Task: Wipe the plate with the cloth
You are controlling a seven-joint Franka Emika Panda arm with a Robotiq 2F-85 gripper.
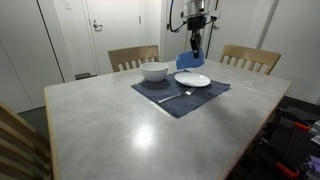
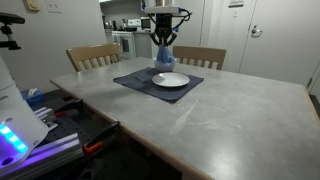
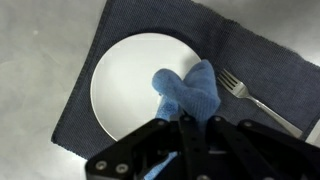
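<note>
A white plate (image 3: pixel 130 78) lies on a dark blue placemat (image 3: pixel 80 110); it also shows in both exterior views (image 1: pixel 192 80) (image 2: pixel 171 80). My gripper (image 3: pixel 185 122) is shut on a blue cloth (image 3: pixel 190 90) that hangs over the plate's right part. In an exterior view the cloth (image 1: pixel 188 61) hangs from the gripper (image 1: pixel 196 45) above the plate's far side. In the other exterior view the gripper (image 2: pixel 163 55) is above and behind the plate, and the cloth is clearly visible.
A fork (image 3: pixel 255 98) lies on the placemat right of the plate. A white bowl (image 1: pixel 154 71) stands on the placemat (image 1: pixel 180 92) beside the plate. Wooden chairs (image 1: pixel 133 57) (image 1: pixel 250 58) stand at the grey table's (image 1: pixel 120 125) far side.
</note>
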